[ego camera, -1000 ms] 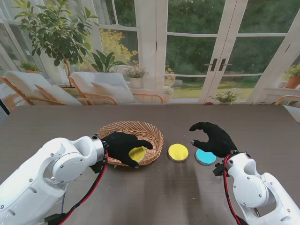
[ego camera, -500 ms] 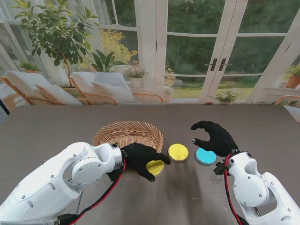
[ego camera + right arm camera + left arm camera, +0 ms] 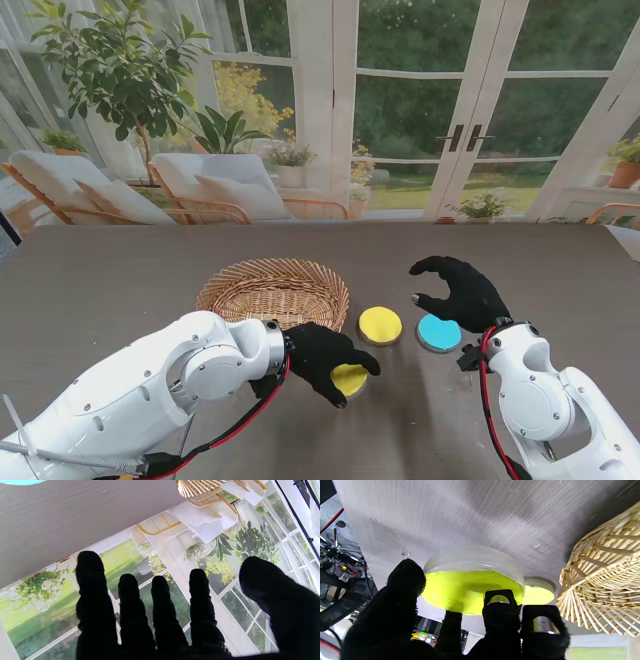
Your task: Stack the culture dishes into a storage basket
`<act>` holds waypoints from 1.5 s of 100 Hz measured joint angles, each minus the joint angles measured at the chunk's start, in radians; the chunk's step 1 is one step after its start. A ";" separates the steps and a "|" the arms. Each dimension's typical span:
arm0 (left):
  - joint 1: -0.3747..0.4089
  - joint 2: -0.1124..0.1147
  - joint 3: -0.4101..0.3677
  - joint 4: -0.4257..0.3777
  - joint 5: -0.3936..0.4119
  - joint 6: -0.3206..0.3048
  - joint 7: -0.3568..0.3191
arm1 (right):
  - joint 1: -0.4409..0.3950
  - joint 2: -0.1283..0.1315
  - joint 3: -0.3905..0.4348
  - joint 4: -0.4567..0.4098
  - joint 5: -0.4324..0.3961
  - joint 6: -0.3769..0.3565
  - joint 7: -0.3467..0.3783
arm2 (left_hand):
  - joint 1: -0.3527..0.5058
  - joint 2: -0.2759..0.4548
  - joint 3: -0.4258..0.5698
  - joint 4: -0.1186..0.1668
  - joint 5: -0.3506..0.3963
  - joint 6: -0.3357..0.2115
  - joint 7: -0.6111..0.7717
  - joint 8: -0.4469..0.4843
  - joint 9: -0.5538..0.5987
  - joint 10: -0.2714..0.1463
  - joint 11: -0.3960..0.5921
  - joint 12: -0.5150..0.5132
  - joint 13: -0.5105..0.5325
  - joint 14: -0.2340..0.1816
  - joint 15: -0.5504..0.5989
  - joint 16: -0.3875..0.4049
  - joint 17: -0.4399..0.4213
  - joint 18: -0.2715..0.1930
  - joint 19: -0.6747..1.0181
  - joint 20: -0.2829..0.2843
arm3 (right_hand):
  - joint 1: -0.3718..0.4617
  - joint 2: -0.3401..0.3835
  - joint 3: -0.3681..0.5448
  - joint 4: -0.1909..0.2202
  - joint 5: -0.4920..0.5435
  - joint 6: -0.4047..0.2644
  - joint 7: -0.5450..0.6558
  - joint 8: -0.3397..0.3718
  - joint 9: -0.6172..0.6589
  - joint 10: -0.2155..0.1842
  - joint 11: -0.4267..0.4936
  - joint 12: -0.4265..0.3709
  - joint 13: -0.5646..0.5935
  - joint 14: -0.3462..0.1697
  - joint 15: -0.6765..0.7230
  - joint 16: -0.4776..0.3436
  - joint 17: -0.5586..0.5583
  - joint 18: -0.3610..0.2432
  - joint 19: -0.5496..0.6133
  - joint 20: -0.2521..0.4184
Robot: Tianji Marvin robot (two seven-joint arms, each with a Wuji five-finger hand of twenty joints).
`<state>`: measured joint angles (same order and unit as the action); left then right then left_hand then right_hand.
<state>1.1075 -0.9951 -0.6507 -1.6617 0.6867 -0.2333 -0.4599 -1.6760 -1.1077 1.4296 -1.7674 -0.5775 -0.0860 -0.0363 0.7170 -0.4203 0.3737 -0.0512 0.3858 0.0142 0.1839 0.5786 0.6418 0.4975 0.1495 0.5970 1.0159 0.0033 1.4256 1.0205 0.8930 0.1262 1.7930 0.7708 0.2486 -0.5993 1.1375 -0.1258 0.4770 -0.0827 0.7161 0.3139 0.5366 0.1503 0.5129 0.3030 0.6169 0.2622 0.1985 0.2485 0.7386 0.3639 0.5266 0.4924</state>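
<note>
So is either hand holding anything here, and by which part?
The left hand holds a yellow culture dish by its rim, thumb on one side and fingers opposite. The right hand is open, holding nothing.

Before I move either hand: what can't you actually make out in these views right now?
- Stand view: the left hand covers part of the held yellow dish, so table contact is unclear.
- Stand view: the basket floor, hidden by its near wall.
- Right wrist view: the blue dish is cut off at the edge.
</note>
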 measured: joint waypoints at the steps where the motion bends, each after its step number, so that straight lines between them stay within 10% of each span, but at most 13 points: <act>1: 0.000 -0.001 0.001 0.001 0.004 0.000 0.002 | 0.000 0.000 0.000 0.000 0.000 0.000 0.000 | 0.000 0.000 -0.002 0.000 0.001 0.000 -0.001 0.000 0.000 0.000 0.000 0.000 0.000 0.000 0.000 0.000 0.000 0.000 0.000 0.000 | 0.000 0.000 0.000 0.000 0.000 0.000 0.000 0.000 0.000 0.000 0.000 0.000 0.000 0.000 0.000 0.000 0.000 0.000 0.000 0.000; 150: -0.137 -0.064 0.234 0.197 0.009 -0.026 0.199 | -0.001 -0.001 0.005 -0.002 -0.002 -0.002 -0.006 | 0.021 0.004 -0.052 0.000 0.047 -0.006 0.014 -0.003 0.023 0.000 0.009 0.018 0.002 -0.003 0.000 -0.014 0.000 -0.002 0.001 -0.028 | 0.000 0.000 0.000 0.000 0.000 0.000 0.000 0.000 0.000 0.000 0.000 0.000 0.000 0.000 0.000 0.000 0.000 0.000 0.000 0.000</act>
<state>0.9709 -1.0595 -0.4171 -1.4645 0.6957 -0.2591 -0.2608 -1.6775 -1.1092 1.4350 -1.7691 -0.5795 -0.0878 -0.0422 0.7381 -0.4165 0.3217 -0.0516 0.4324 0.0078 0.1983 0.5761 0.6651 0.4975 0.1588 0.6154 1.0177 0.0006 1.4256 1.0060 0.8929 0.1239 1.7938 0.7430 0.2486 -0.5993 1.1375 -0.1258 0.4770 -0.0827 0.7161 0.3139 0.5366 0.1505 0.5129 0.3030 0.6170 0.2622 0.1985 0.2485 0.7386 0.3639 0.5265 0.4925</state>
